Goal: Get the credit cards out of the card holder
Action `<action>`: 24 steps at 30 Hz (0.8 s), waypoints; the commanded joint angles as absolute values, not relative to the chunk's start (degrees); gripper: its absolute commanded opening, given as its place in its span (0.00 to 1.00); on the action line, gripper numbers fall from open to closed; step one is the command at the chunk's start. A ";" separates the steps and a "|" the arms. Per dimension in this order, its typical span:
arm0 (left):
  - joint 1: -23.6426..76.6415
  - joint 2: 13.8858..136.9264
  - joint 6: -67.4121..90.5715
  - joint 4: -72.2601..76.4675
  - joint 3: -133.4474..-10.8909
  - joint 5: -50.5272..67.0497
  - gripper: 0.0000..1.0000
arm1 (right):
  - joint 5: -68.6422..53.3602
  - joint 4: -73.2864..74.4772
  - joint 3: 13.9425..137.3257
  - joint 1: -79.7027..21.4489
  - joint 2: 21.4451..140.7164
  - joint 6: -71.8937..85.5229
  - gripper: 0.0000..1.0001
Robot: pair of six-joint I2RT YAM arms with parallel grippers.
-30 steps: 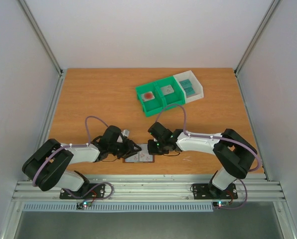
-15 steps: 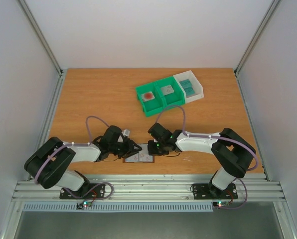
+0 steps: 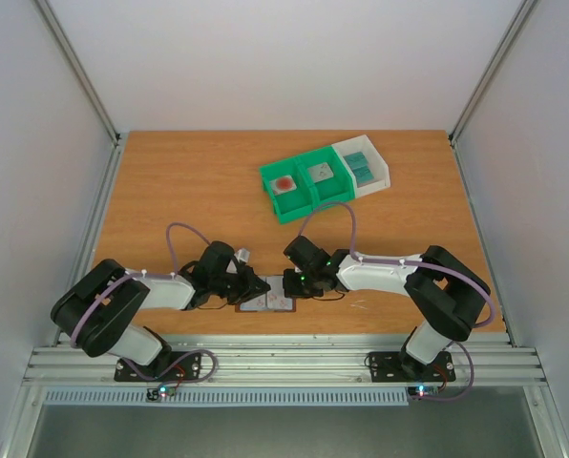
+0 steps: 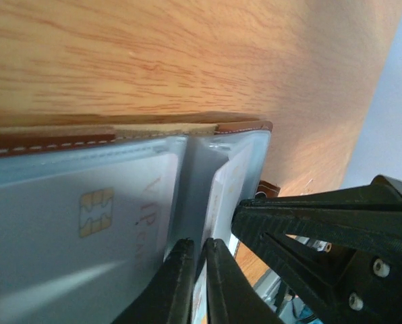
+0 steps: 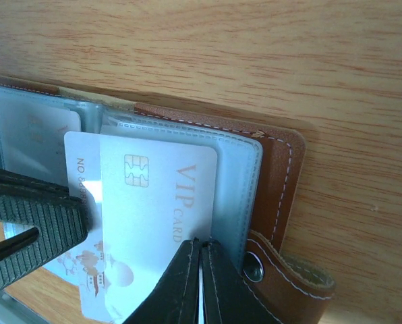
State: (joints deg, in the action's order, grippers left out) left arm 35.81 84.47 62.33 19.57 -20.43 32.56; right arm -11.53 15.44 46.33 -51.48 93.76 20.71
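lying open by the near edge of the table (image 3: 170, 191), the card holder (image 3: 268, 302) has its credit cards (image 5: 160, 196) in grey-blue pockets. the right gripper (image 5: 199, 246) is pressed together at a whitish card's edge. the left gripper (image 4: 195, 250) crowds the middle fold, nearly closed; whether it pinches anything, i cannot tell. green and white bins (image 3: 323, 179) sit side by side, touching, at the far side just right of centre.

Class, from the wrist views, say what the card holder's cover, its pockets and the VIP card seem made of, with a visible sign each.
Card holder cover: probably brown leather or imitation, matte; pale stitching runs along its edge.
Pockets: soft translucent grey-blue plastic, slightly glossy; a card shows hazily through one.
VIP card: stiff-looking whitish plastic, smooth, with a gold chip.
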 commanded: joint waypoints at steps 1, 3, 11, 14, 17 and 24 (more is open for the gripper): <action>36.15 85.00 61.87 22.63 -19.69 32.17 0.04 | -10.99 16.25 45.09 -51.86 94.29 21.18 0.04; 36.17 85.01 61.87 22.68 -19.69 32.17 0.00 | -10.86 16.34 45.01 -51.86 94.26 21.18 0.04; 36.11 84.43 61.22 22.00 -19.69 32.35 0.00 | -10.46 16.61 45.07 -51.77 94.18 21.26 0.04; 36.07 83.62 60.59 20.74 -19.77 31.99 0.00 | -10.29 16.78 45.09 -51.72 94.10 21.25 0.04; 36.00 82.70 60.13 19.54 -19.75 31.49 0.00 | -10.20 16.90 45.09 -51.77 94.07 21.19 0.04; 35.86 80.77 59.34 17.06 -19.36 30.41 0.01 | -10.11 17.05 45.00 -51.61 93.99 21.18 0.04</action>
State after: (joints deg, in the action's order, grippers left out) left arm 35.81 82.46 60.99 18.79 -20.23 32.18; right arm -11.38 15.44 46.30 -51.48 93.76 20.73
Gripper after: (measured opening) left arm 0.008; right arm 0.043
